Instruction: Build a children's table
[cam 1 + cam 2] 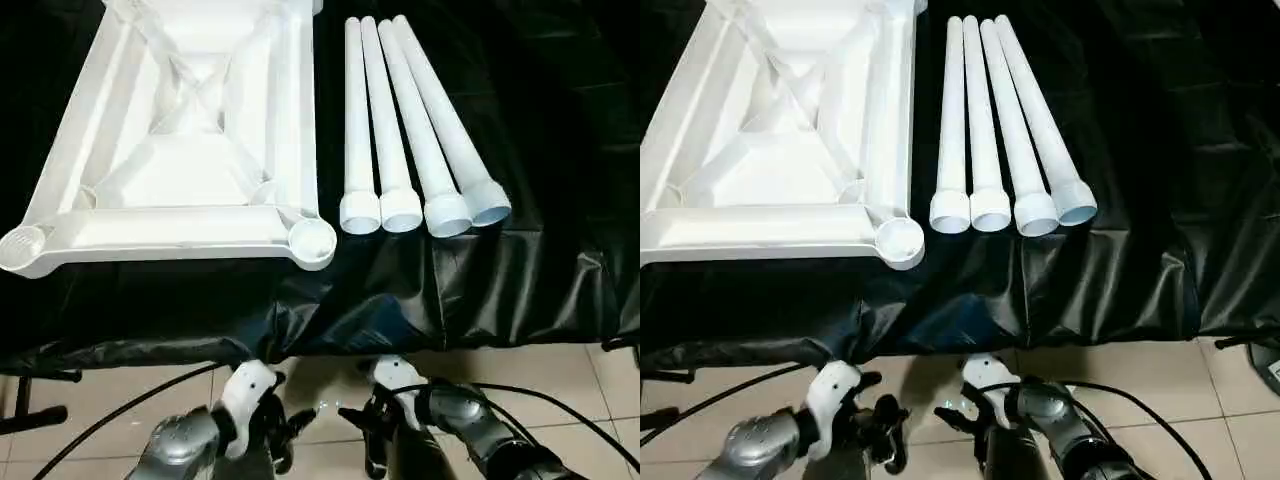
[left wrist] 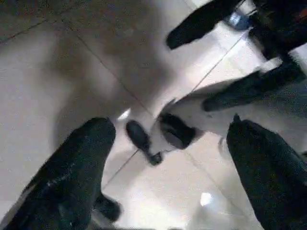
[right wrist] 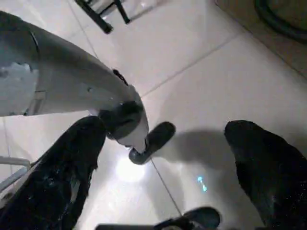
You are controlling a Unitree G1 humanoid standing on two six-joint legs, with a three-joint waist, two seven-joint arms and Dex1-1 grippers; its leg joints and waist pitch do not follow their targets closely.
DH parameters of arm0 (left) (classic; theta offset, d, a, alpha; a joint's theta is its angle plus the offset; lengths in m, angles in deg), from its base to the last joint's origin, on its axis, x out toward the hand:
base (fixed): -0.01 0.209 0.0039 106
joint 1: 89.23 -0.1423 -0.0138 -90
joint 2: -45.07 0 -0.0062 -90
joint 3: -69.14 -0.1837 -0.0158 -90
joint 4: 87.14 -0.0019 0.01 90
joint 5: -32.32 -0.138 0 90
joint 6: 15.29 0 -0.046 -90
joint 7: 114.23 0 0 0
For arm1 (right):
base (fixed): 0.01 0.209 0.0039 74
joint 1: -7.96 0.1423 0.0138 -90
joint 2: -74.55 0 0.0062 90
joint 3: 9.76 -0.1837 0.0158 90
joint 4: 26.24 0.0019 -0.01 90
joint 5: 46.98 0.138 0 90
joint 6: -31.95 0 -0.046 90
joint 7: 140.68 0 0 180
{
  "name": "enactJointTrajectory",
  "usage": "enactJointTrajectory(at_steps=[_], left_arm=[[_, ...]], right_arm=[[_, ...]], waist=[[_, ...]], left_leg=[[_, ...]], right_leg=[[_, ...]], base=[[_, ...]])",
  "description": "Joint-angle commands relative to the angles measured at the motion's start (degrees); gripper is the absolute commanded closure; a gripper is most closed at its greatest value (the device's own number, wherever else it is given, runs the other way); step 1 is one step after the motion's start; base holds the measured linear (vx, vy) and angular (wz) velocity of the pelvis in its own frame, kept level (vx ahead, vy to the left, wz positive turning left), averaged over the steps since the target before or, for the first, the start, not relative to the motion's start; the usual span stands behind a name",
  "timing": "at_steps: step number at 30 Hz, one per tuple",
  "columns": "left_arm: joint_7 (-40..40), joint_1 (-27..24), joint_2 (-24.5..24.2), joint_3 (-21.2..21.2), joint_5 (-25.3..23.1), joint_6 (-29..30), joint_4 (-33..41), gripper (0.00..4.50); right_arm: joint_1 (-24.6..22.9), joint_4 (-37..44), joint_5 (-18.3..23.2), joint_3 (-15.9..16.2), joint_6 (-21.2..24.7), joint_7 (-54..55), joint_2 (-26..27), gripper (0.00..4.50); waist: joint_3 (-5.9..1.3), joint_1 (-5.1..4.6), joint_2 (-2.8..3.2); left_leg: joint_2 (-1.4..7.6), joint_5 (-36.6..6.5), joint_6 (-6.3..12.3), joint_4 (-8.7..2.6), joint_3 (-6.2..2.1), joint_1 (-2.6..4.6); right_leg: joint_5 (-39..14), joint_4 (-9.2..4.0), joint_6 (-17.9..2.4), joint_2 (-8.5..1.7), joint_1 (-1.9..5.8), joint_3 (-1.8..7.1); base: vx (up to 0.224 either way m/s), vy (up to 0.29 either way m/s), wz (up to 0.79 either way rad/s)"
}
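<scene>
Left gripper (image 1: 283,432) and right gripper (image 1: 365,432) both spread wide, empty, low over tiled floor (image 1: 330,375) before work surface's near edge. Beyond them, on black sheet (image 1: 480,290): tabletop (image 1: 180,150) upside down at left, ribs up. Just right of it, four legs (image 1: 410,125) side by side, long axes running away, wide ends toward grippers.

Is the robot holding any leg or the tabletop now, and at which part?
Nothing is held. Both tools, left and right, are open and empty above the floor; the four legs and tabletop lie untouched.
</scene>
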Motion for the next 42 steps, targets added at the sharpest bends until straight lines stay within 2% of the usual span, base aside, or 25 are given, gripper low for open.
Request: enactJointTrajectory(at_steps=[1, 3, 5, 8, 9, 14, 17, 19, 22, 24, 25, 26, 27, 28, 29, 30, 31, 32, 33, 34, 36, 38, 40, 41, 42], left_arm=[[-1.8, -0.8, -0.7, 0.7, 2.2, 2.2, 3.8, 0.27], [-2.5, -0.8, -1.2, 0.8, 3.4, 4.0, 6.8, 0.27], [-2.6, -0.3, -1.3, 1.1, 4.2, 5.4, 8.5, 0.27], [-2.4, 0.1, -1.3, 1.4, 5.1, 6.8, 10.4, 0.27], [-2.3, 0.0, -1.5, 1.5, 5.8, 7.5, 12.5, 0.27], [-3.4, -1.6, -2.8, 1.6, 8.4, 11.1, 19.7, 0.27], [-3.5, -2.0, -3.7, 1.2, 8.1, 12.2, 20.9, 0.27], [-1.9, -1.2, -3.4, 1.1, 6.0, 11.5, 17.6, 0.27], [0.3, -0.1, -2.7, 0.4, 3.6, 10.1, 13.0, 0.27], [3.5, 1.0, -1.8, -0.1, 1.2, 9.5, 8.2, 0.27], [7.2, 2.2, -0.5, 0.0, -0.7, 8.3, 3.4, 0.27], [12.1, 3.5, 0.7, 0.0, -3.5, 6.1, -1.8, 0.27], [14.7, 4.2, 1.2, 0.0, -4.9, 4.9, -4.3, 0.27], [16.7, 4.9, 1.7, 0.4, -5.3, 6.0, -6.8, 0.27], [17.6, 5.2, 1.9, 0.6, -5.3, 6.8, -7.8, 0.27], [20.3, 5.9, 2.4, 1.6, -5.5, 6.9, -10.7, 0.27], [20.4, 5.9, 2.4, 1.7, -5.5, 7.0, -10.9, 0.27], [21.3, 6.2, 2.9, 2.8, -5.0, 7.0, -12.3, 0.27], [22.0, 6.5, 3.0, 3.4, -4.9, 6.9, -13.3, 0.27], [22.7, 6.7, 3.2, 4.0, -4.9, 6.3, -13.9, 0.27], [23.7, 7.9, 4.0, 5.6, -4.4, 5.2, -16.4, 0.27], [24.1, 8.5, 4.2, 5.9, -4.4, 4.5, -17.5, 0.27], [24.4, 9.3, 4.4, 6.1, -4.5, 3.6, -19.0, 0.27], [24.6, 10.1, 4.5, 6.1, -4.6, 2.7, -20.5, 0.27], [24.6, 10.7, 4.7, 6.2, -4.7, 2.1, -21.5, 0.27]], right_arm=[[-0.4, -0.9, -0.6, 0.6, -1.5, -1.0, 0.2, 0.02], [0.1, -1.2, -0.6, 0.5, -2.5, -1.6, 0.1, 0.02], [0.5, -1.3, -0.6, 0.4, -3.2, -2.3, 0.0, 0.02], [1.0, -1.4, -0.3, 0.2, -3.6, -3.3, -0.1, 0.02], [1.2, -1.4, -0.2, 0.2, -4.4, -3.8, -0.2, 0.02], [1.5, -1.7, 0.6, -0.2, -6.5, -4.8, -0.1, 0.02], [1.5, -2.2, 1.2, -0.9, -6.8, -5.5, 0.1, 0.02], [1.6, -2.6, 0.6, -0.9, -5.1, -3.7, -0.1, 0.02], [1.7, -2.9, -1.3, -0.1, -2.1, 0.8, -0.6, 0.02], [1.2, -3.5, -1.3, -0.8, 2.2, 4.9, -0.6, 0.02], [0.7, -4.0, -0.4, -2.1, 5.6, 8.4, -0.4, 0.02], [-1.3, 1.9, 1.0, -3.8, 10.9, 10.8, 0.5, 0.02], [-2.9, 7.5, 1.9, -4.8, 14.5, 11.5, 1.3, 0.02], [-4.1, 12.0, 2.7, -6.3, 19.1, 13.9, 2.3, 0.02], [-4.2, 13.0, 3.1, -7.0, 20.7, 14.9, 2.5, 0.02], [-2.6, 7.6, 4.7, -8.6, 20.4, 17.8, 2.6, 0.02], [-2.4, 7.2, 4.9, -8.8, 20.4, 18.0, 2.6, 0.02], [-1.5, 3.4, 6.0, -9.8, 19.8, 19.9, 2.8, 0.02], [-1.0, 1.5, 6.7, -10.4, 19.5, 20.9, 3.0, 0.02], [-0.8, 0.0, 7.4, -11.0, 19.3, 21.5, 3.2, 0.02], [-1.2, -0.5, 8.1, -11.5, 19.3, 22.5, 4.1, 0.02], [-1.9, 0.9, 8.0, -11.7, 20.3, 22.6, 4.5, 0.02], [-3.0, 3.6, 7.3, -11.6, 22.3, 22.9, 5.1, 0.02], [-3.7, 5.6, 6.7, -11.3, 24.0, 23.5, 5.8, 0.02], [-3.5, 5.1, 6.6, -11.0, 24.1, 24.1, 6.2, 0.02]], waist=[[-3.08, 0.25, 0.02], [-2.68, 0.30, -0.28], [-2.27, 0.35, -0.12], [-1.96, 0.33, -0.16], [-1.54, 0.32, -0.22], [-1.10, 0.59, -0.32], [-1.41, 0.56, -0.25], [-1.63, 0.52, -0.23], [-1.66, 0.77, -0.23], [-1.71, 1.02, -0.20], [-2.22, 1.03, -0.44], [-2.89, 0.99, -0.73], [-2.62, 1.24, -0.67], [-3.11, 1.27, -1.01], [-3.26, 1.33, -0.89], [-3.94, 0.76, -1.49], [-3.82, 0.63, -1.10], [-4.12, 0.76, -1.08], [-4.63, 0.61, -1.08], [-4.75, 0.84, -0.98], [-5.87, 1.10, -0.77], [-6.39, 1.38, -0.99], [-6.68, 1.65, -0.97], [-6.95, 1.89, -0.43], [-7.43, 1.77, -0.82]], left_leg=[[5.80, -4.7, 10.58, -4.11, -2.78, 1.57], [5.75, -6.0, 9.64, -4.34, -2.77, 1.59], [5.77, -7.1, 8.68, -4.53, -2.77, 1.79], [5.70, -7.1, 8.05, -4.60, -2.81, 1.76], [5.63, -6.1, 8.48, -4.47, -2.76, 1.69], [5.64, -2.7, 10.30, -4.13, -2.74, 1.43], [5.48, 1.2, 12.66, -3.52, -2.70, 1.28], [5.41, 4.2, 14.26, -3.07, -2.71, 1.06], [5.48, 0.1, 13.25, -3.29, -2.59, 1.29], [5.42, -3.4, 10.21, -3.57, -2.48, 1.73], [5.35, -3.9, 9.49, -3.55, -2.46, 1.82], [5.19, -4.2, 8.14, -3.43, -2.35, 1.89], [5.20, -6.3, 7.03, -3.61, -2.47, 1.88], [5.16, -6.5, 6.49, -3.77, -2.70, 1.71], [5.19, -6.4, 5.91, -3.85, -2.86, 1.79], [4.95, -6.0, 5.37, -3.82, -3.17, 1.09], [4.91, -6.1, 4.98, -3.80, -3.15, 1.16], [4.95, -7.1, 3.93, -3.59, -2.85, 1.71], [4.65, -5.6, 3.57, -3.22, -2.64, 1.66], [4.62, -4.8, 3.65, -3.19, -2.58, 1.60], [4.54, -2.0, 5.64, -2.91, -2.45, 1.54], [4.45, -1.5, 7.12, -2.73, -2.36, 1.50], [4.52, -2.0, 8.11, -2.66, -2.46, 1.38], [4.46, -2.6, 8.24, -2.66, -2.56, 1.31], [4.36, 1.3, 9.74, -2.26, -2.69, 0.90]], right_leg=[[9.1, -3.01, -20.4, -6.94, 2.59, 4.07], [5.5, -3.32, -20.0, -6.91, 2.38, 4.12], [3.0, -3.67, -19.6, -6.90, 2.13, 4.25], [2.5, -3.59, -19.7, -6.97, 2.30, 4.33], [3.8, -3.47, -19.7, -6.99, 2.18, 4.37], [8.1, -2.85, -20.5, -6.99, 2.31, 4.29], [13.9, -2.17, -20.4, -6.74, 2.19, 4.23], [18.0, -1.60, -20.5, -6.42, 1.98, 4.02], [11.8, -2.26, -20.5, -6.59, 2.02, 3.92], [5.0, -2.89, -20.5, -6.57, 1.98, 4.08], [4.0, -2.98, -20.4, -6.61, 2.30, 4.16], [2.3, -2.97, -20.4, -6.74, 2.62, 4.30], [0.0, -3.38, -18.9, -6.78, 2.56, 4.48], [-0.6, -3.34, -18.3, -6.80, 3.07, 4.48], [-0.6, -3.19, -17.7, -6.90, 2.81, 4.44], [-1.6, -3.06, -17.9, -7.33, 3.62, 4.33], [-2.7, -3.26, -18.3, -7.44, 3.37, 4.26], [-4.6, -3.88, -18.4, -7.46, 3.06, 4.52], [-2.8, -3.67, -19.3, -7.35, 3.23, 4.67], [-1.5, -3.59, -19.2, -7.19, 3.25, 4.62], [5.3, -2.77, -19.4, -6.73, 3.25, 4.35], [8.1, -2.54, -19.7, -6.48, 3.19, 4.20], [8.3, -2.53, -19.7, -6.64, 3.23, 4.15], [7.2, -2.71, -19.5, -6.59, 3.20, 4.03], [11.6, -2.24, -20.0, -6.40, 2.91, 3.91]], base=[[0.000, 0.000, 0.00], [0.000, 0.000, 0.00], [0.000, 0.000, 0.00], [0.000, 0.000, 0.00], [0.000, 0.000, 0.00], [0.000, 0.000, 0.00], [0.000, 0.000, 0.00], [0.000, 0.000, 0.00], [0.000, 0.000, 0.00], [0.000, 0.000, 0.00], [0.000, 0.000, 0.00], [0.000, 0.000, 0.00], [0.000, 0.000, 0.00], [0.000, 0.000, 0.00], [0.000, 0.000, 0.00], [0.000, 0.000, 0.00], [0.000, 0.000, 0.00], [0.000, 0.000, 0.00], [0.000, 0.000, 0.00], [0.000, 0.000, 0.00], [0.000, 0.000, 0.00], [0.000, 0.000, 0.00], [0.000, 0.000, 0.00], [0.000, 0.000, 0.00], [0.000, 0.000, 0.00]])
